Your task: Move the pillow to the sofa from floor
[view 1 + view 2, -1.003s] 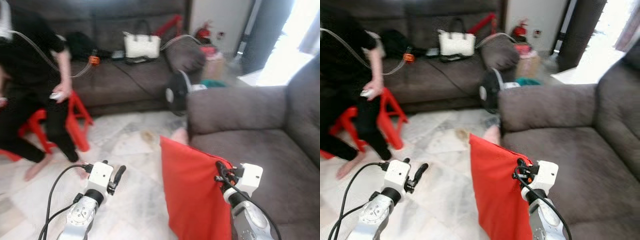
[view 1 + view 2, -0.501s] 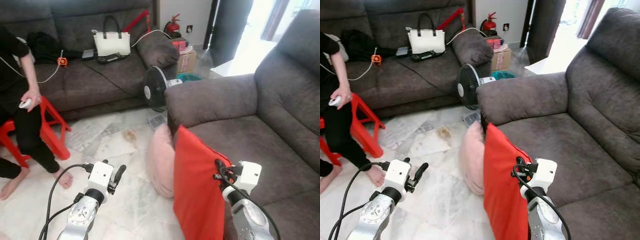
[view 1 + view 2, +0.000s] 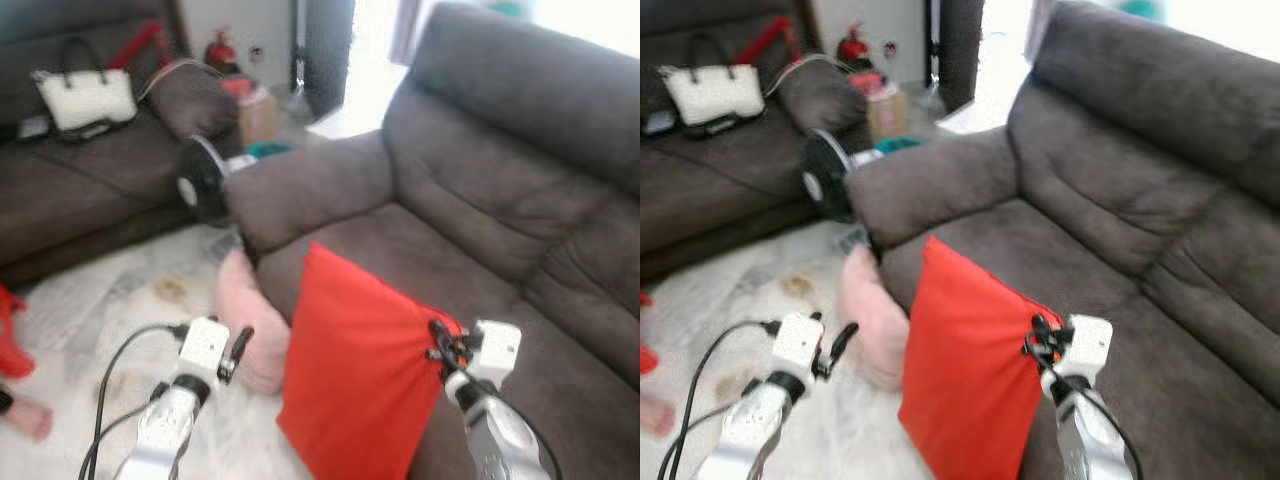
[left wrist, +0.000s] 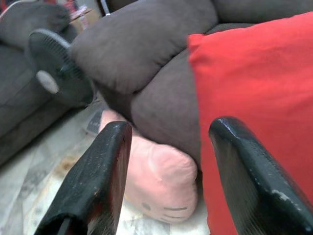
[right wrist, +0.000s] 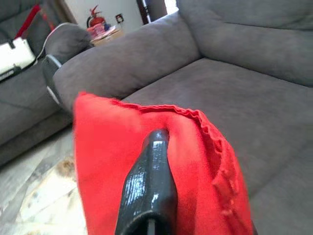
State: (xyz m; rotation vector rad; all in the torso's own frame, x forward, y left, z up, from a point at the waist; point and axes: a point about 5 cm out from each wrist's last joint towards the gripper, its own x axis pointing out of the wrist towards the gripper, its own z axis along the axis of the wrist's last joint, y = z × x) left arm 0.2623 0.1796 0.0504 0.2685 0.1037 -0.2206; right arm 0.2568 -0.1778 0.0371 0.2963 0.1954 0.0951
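Far left, second sofa: a dark sofa (image 3: pixel 70 190) carries a white handbag (image 3: pixel 85 97) on its seat, with a black fan (image 3: pixel 200 180) standing on the floor by its right end.
Floor: pale marble (image 3: pixel 110 290); a pink cushion (image 3: pixel 245 315) lies on it against the front edge of the big grey sofa (image 3: pixel 480 200).
Left gripper: left gripper (image 4: pixel 168 161) hovers above the floor, just left of the pink cushion, its fingers (image 4: pixel 100 176) spread apart and holding nothing.
Pillow: the red pillow (image 3: pixel 355 370) hangs upright at the front edge of the grey sofa's seat, below the armrest (image 3: pixel 305 185); it hangs in the air from the right gripper, in front of the seat.
Right gripper: right gripper (image 3: pixel 440 345) sits at the pillow's top right corner, fingers (image 5: pixel 151 181) pressed together on the bunched red fabric.
Right side: the sofa's seat and tall backrest stretch away to the right.
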